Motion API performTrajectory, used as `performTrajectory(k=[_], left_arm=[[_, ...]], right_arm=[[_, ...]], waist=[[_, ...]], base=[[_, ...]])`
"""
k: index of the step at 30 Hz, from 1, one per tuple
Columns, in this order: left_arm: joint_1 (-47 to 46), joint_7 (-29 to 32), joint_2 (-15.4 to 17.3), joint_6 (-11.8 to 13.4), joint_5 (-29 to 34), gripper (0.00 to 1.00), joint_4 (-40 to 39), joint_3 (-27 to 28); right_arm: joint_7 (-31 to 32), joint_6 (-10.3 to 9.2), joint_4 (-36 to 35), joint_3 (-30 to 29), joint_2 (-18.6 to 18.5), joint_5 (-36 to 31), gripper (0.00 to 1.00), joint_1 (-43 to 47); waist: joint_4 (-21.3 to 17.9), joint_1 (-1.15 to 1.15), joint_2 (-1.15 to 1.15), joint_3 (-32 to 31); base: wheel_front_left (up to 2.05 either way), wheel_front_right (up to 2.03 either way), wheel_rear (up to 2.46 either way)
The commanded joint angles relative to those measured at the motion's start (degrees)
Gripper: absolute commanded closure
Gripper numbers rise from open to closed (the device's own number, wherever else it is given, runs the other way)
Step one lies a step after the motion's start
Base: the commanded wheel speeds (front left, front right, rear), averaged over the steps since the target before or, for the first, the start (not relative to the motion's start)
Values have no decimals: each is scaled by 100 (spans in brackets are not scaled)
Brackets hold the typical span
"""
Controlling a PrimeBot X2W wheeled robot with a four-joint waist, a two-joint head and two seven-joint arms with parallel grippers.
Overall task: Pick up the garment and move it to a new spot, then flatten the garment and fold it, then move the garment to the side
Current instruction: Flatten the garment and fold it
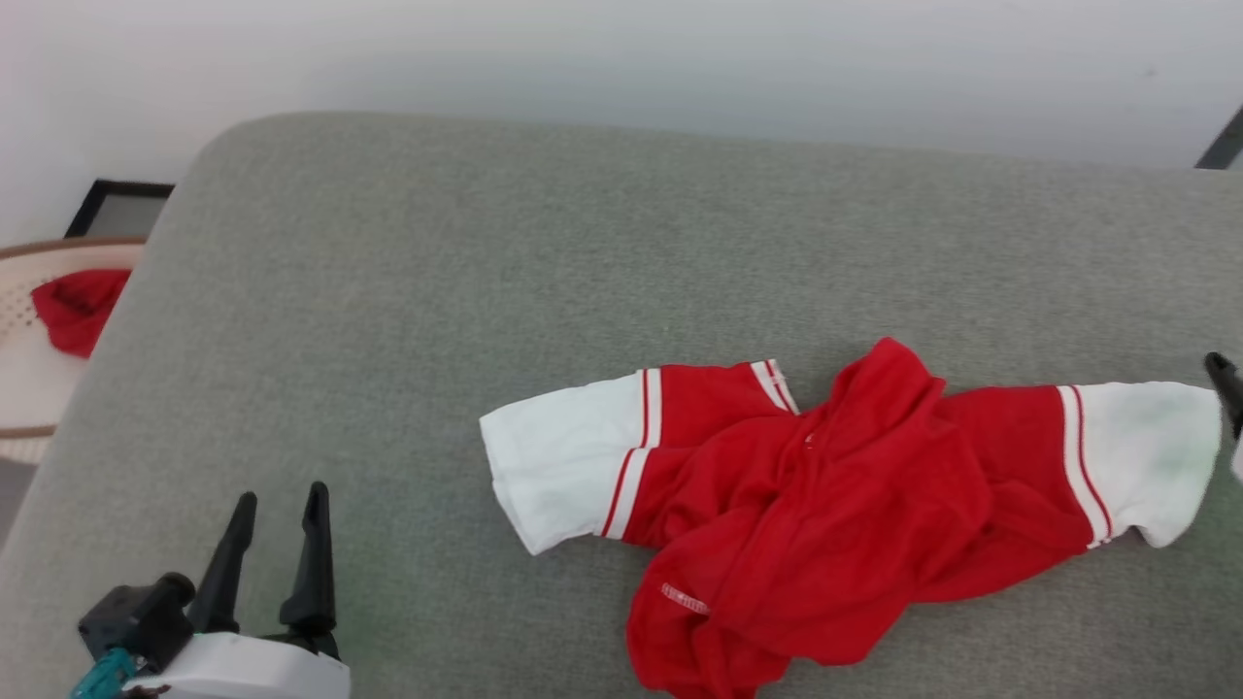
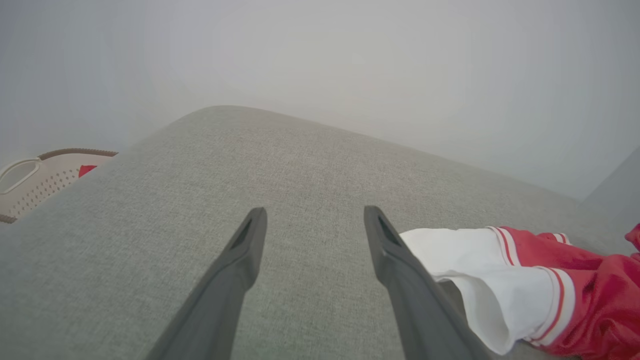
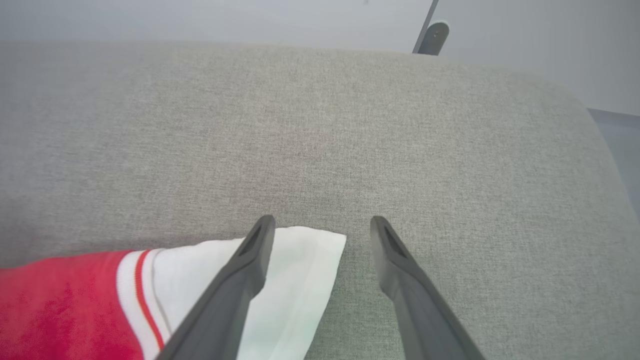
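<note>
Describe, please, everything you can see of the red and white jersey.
The garment is a red jersey of thin, soft-looking fabric with white short sleeves edged by red-and-white stripes. It lies crumpled on the grey cushion, body bunched and folded over itself, sleeves spread to either side. The open right hand is at the end of the sleeve on the robot's right; whether a finger touches it, I cannot tell.

The head camera looks down from high on the grey padded surface (image 1: 486,291). The left wrist camera, low and close, looks along the left claw (image 2: 314,210); the right wrist camera along the right claw (image 3: 322,218). All three share the garment (image 1: 825,505).
</note>
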Motion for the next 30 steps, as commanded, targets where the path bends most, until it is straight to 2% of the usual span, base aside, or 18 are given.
performTrajectory(k=[1, 9, 18, 24, 30], left_arm=[[22, 18, 53, -12, -28, 0, -10, -6], [-46, 377, 328, -12, -118, 0, -286, -43], [-266, 1141, 730, -12, -370, 0, -635, -145], [-823, 2340, 1128, -12, -873, 0, -652, -430], [-1565, 4063, 1382, 60, -1497, 0, -422, -747]], right_arm=[[-69, -6, -113, 67, 41, 80, 0, 144], [-525, -6, -1283, 200, 275, 291, 0, 809], [-1210, -5, -2604, 129, 844, 176, 0, 1710], [-1289, -5, -3134, 66, 1112, 97, 0, 2051], [-1243, -5, -3388, 32, 1232, 29, 0, 2061]], waist=[[-130, 0, 0, -105], [-494, 0, 0, -250], [-876, 0, 0, -299], [-1058, 0, 0, -198], [-1198, 0, 0, -21]], base=[[0, 0, 0], [0, 0, 0], [0, 0, 0], [0, 0, 0], [0, 0, 0]])
